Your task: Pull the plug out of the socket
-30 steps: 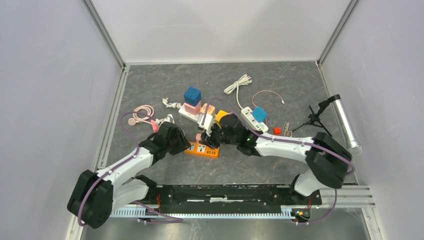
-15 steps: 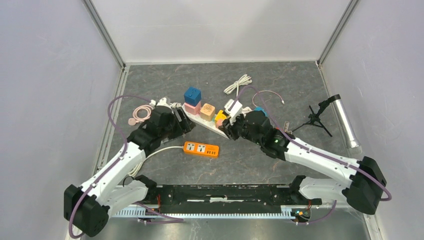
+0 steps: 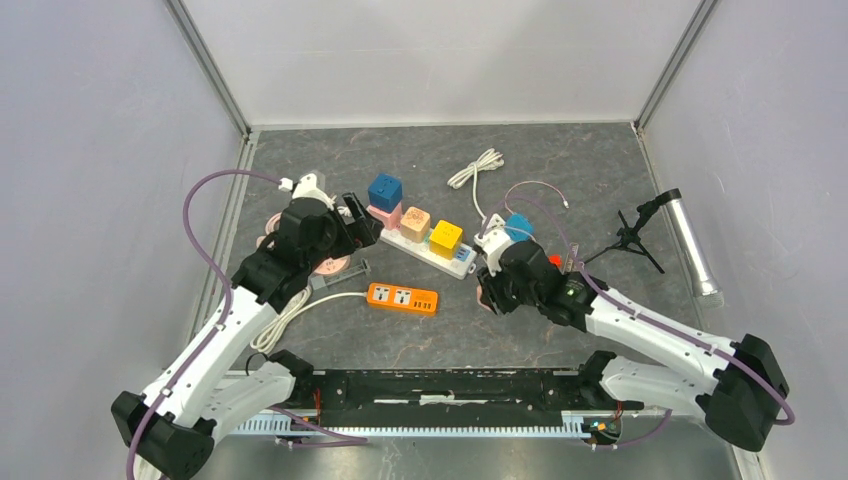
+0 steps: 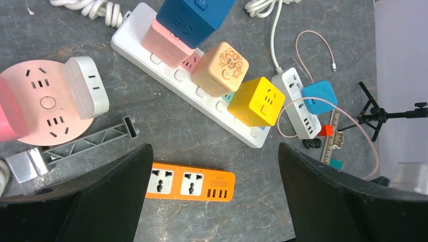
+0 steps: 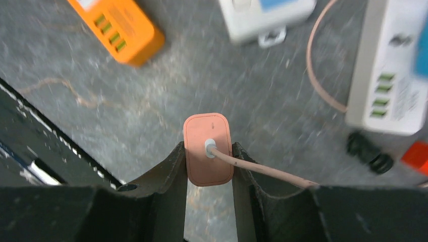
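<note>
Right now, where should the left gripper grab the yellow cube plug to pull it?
Pinch the yellow cube by its flat sides, across the white strip, coming from above: it stands proud, and the tan cube crowds one lengthwise side.

The grey marbled table [image 3: 560, 160] is carrying a long white power strip [image 4: 202, 98], with an orange power strip [image 3: 402, 298] lying near it, toward the arm bases. A round pink socket [image 4: 48, 103] is resting at the left. A tripod [image 3: 632, 238] and a silver cylinder [image 3: 690, 250] are lying at the right.
</note>
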Controlling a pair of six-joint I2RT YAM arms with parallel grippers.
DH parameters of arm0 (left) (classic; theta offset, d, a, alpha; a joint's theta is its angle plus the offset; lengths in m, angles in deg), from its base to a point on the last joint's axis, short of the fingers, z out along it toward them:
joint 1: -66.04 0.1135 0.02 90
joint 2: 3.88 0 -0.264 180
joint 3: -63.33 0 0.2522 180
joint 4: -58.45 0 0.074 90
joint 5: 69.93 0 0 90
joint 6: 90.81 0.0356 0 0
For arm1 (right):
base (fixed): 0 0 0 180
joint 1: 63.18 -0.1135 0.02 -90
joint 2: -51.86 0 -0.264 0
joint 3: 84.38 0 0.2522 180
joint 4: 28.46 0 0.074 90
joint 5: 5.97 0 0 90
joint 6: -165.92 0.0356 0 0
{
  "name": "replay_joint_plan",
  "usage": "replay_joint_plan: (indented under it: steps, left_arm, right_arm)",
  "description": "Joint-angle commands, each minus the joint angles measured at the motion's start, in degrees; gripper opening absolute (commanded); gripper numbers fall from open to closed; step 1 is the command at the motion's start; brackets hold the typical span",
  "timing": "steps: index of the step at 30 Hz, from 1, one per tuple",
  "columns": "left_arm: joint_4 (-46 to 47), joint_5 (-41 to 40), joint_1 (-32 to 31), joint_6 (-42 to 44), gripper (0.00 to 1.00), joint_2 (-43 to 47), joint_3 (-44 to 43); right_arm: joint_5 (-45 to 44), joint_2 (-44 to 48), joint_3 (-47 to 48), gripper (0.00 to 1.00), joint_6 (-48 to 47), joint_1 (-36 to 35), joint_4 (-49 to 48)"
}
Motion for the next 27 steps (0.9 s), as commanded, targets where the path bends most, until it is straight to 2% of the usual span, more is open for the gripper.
replay_joint_plan:
  steps: [1, 6, 11, 13, 16, 18, 22, 27]
  left_arm:
    - [0.6, -1.7, -0.1, 4.1, 1.00, -0.9, -3.0]
    - [2.1, -1.7, -0.1, 4.7, 1.00, -1.1, -2.3]
    - [2.3, -1.2, 0.1, 4.8, 1.00, -1.5, -2.1]
    - [2.1, -0.9, 0.2, 4.7, 1.00, -1.7, -2.1]
    - [1.4, -1.1, 0.3, 4.6, 1.00, -1.8, -2.2]
    - [1.3, -1.4, 0.4, 5.0, 1.00, -1.7, -2.2]
    - [1.3, -1.3, 0.5, 5.9, 1.00, -1.7, -2.3]
    - [1.9, -0.8, 0.5, 6.8, 1.00, -2.3, -2.7]
  right_arm:
    - [6.5, 2.5, -5.0, 0.22, 7.1, 1.6, 4.9]
    - [12.8, 3.9, -14.9, 0.32, 10.9, 5.0, -1.6]
    - [14.6, 3.1, -18.0, 0.35, 12.4, 6.9, -5.3]
    - [14.2, 3.0, -17.7, 0.46, 12.3, 7.2, -5.3]
    - [11.3, 3.6, -15.8, 0.66, 12.2, 7.4, -3.7]
    - [8.7, 4.5, -14.4, 0.74, 11.9, 7.4, -2.6]
    - [3.6, 5.6, -11.3, 0.81, 11.2, 7.4, 0.3]
    - [-3.6, 8.0, -5.8, 0.83, 10.6, 7.4, 4.3]
